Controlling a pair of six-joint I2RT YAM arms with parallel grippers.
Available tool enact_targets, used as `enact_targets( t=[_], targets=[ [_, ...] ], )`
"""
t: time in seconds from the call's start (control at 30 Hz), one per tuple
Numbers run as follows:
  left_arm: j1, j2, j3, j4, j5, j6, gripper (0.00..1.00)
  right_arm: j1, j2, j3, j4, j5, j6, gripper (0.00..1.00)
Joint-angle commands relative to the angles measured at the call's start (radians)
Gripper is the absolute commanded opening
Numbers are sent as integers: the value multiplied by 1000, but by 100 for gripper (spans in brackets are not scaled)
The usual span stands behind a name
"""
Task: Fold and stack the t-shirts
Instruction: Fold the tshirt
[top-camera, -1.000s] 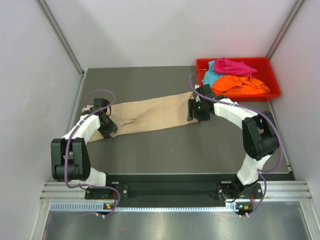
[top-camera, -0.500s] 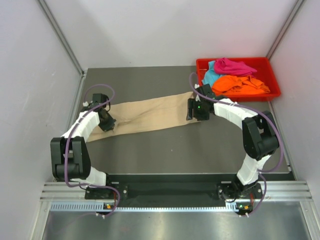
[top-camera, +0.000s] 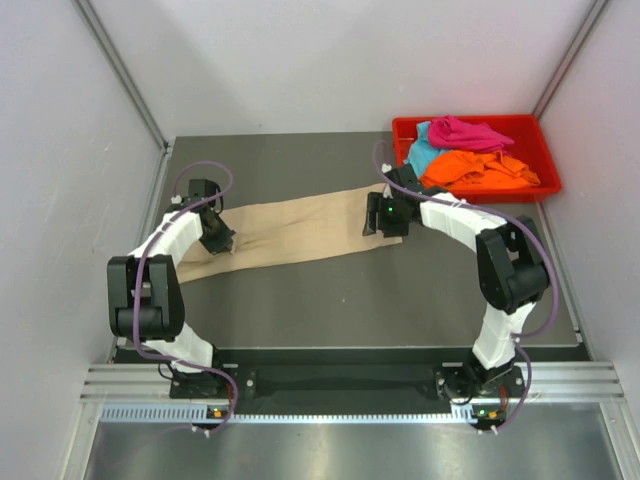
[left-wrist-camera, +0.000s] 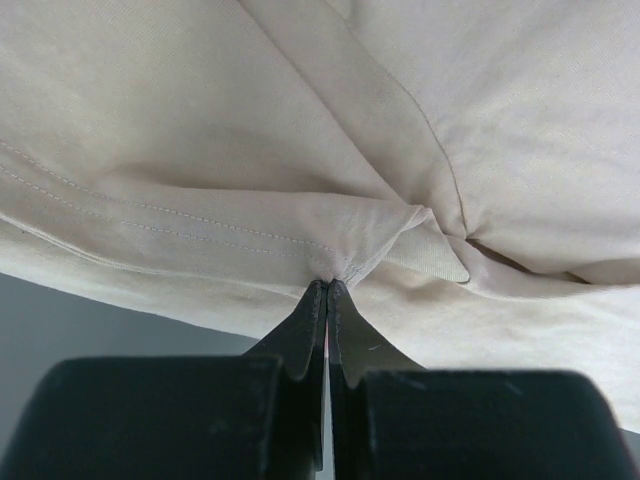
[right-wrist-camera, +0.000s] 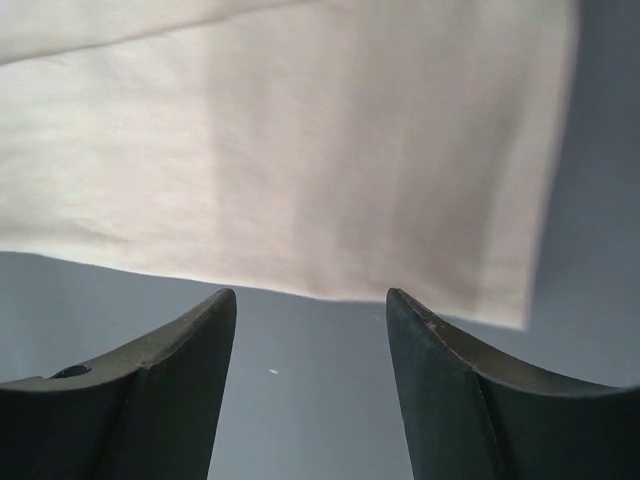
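Spanning dark grey tabletop (top-camera: 330, 290), pale walls (top-camera: 330, 60): beige cloth t-shirt (top-camera: 290, 230), left gripper (left-wrist-camera: 327, 287) pinching it, right gripper (right-wrist-camera: 310, 295) spread; red plastic tray (top-camera: 548, 172) far-right.

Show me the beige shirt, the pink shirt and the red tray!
beige shirt (top-camera: 290, 232): top view, middle of the spread cloth.
pink shirt (top-camera: 465, 132): top view, middle of the bundle.
red tray (top-camera: 515, 120): top view, its far rim.

T-shirts, four: beige tee (top-camera: 290, 230), pink tee (top-camera: 465, 132), teal tee (top-camera: 420, 152), orange tee (top-camera: 480, 170). Red tray (top-camera: 522, 121), one, at 2 o'clock.
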Motion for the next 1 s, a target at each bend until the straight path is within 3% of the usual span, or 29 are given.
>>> enact_targets(
  t=[0.0,0.2,0.33,0.43,0.67,0.97],
  targets=[
    [-3,-25,35,32,7,16,0,65,57,82,110,-112,45,62],
    [-2,-61,70,9,-10,45,0,223,167,152,471,-254,262,43],
    [-2,-72,93,14,7,73,0,329,280,258,662,-297,431,13],
    [0,-85,104,11,6,90,0,382,359,318,714,-277,481,0],
    [-2,-108,93,-1,16,139,0,442,500,398,837,-237,558,0],
    [1,-138,61,-1,44,163,0,464,645,591,760,-154,573,0]
  ],
)
